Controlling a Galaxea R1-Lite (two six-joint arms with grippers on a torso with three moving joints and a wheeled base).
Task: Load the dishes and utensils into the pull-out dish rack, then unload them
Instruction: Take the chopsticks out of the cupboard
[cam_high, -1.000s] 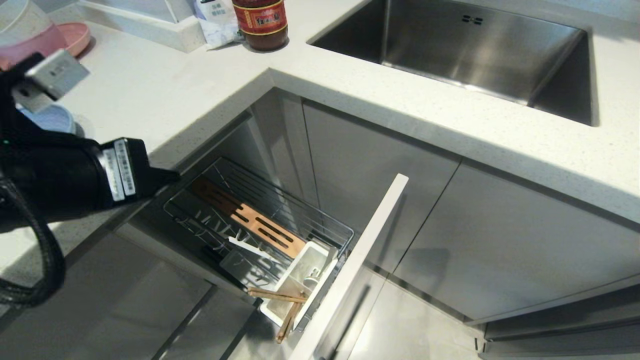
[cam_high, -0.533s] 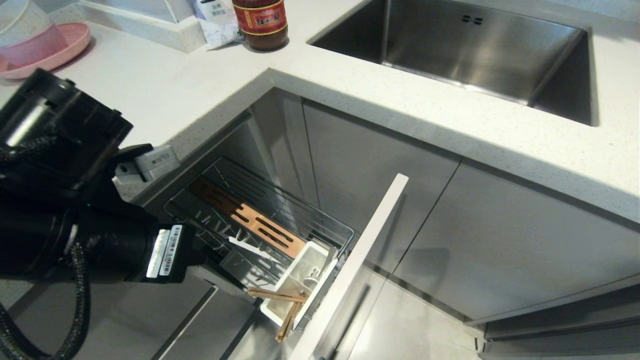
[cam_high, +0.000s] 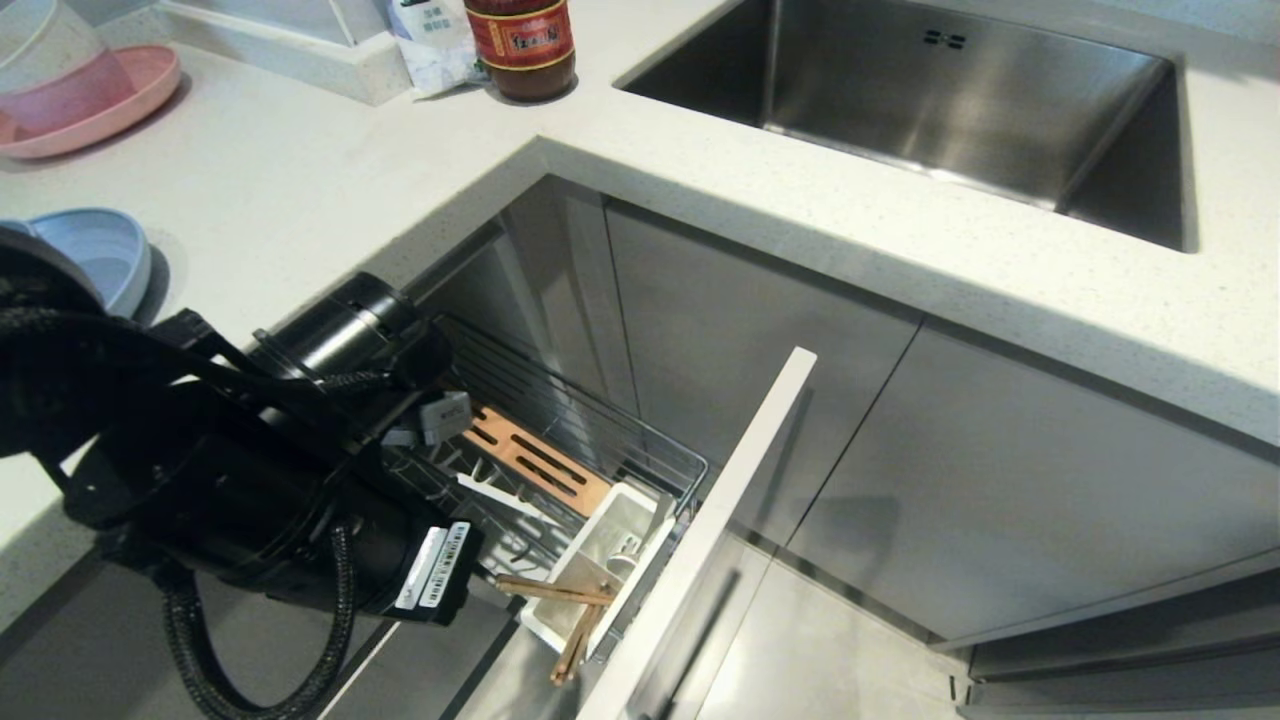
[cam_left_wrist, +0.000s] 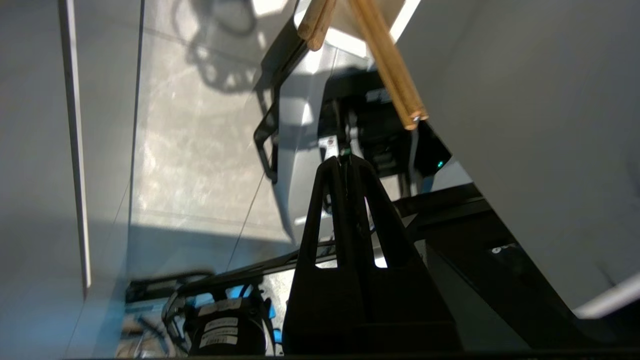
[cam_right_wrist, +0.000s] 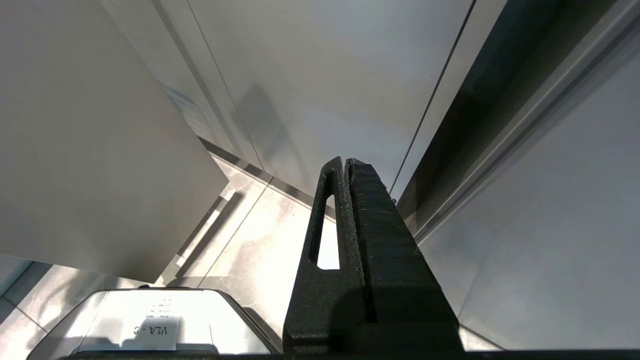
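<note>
The pull-out dish rack (cam_high: 640, 440) stands drawn out below the counter, with its wooden strip (cam_high: 535, 460) and white utensil box (cam_high: 590, 560) showing. Wooden chopsticks (cam_high: 565, 605) lean out of the box over its near edge; their ends also show in the left wrist view (cam_left_wrist: 395, 75). A light-blue dish (cam_high: 95, 250) lies on the counter at the left, partly behind my arm. My left arm (cam_high: 260, 470) reaches low across the rack's left part. The left gripper (cam_left_wrist: 345, 159) is shut and empty, just left of the chopstick ends. My right gripper (cam_right_wrist: 345, 161) is shut, parked by the cabinet fronts.
A pink plate (cam_high: 120, 105) with a bowl on it sits at the counter's back left, a sauce bottle (cam_high: 522, 45) and a packet behind the corner, the steel sink (cam_high: 930, 100) to the right. The rack's pale cabinet front (cam_high: 720, 520) juts out beside the box.
My left arm has swung down from the counter to in front of the rack, uncovering the light-blue dish and now hiding the rack's left part. The chopsticks have not moved.
</note>
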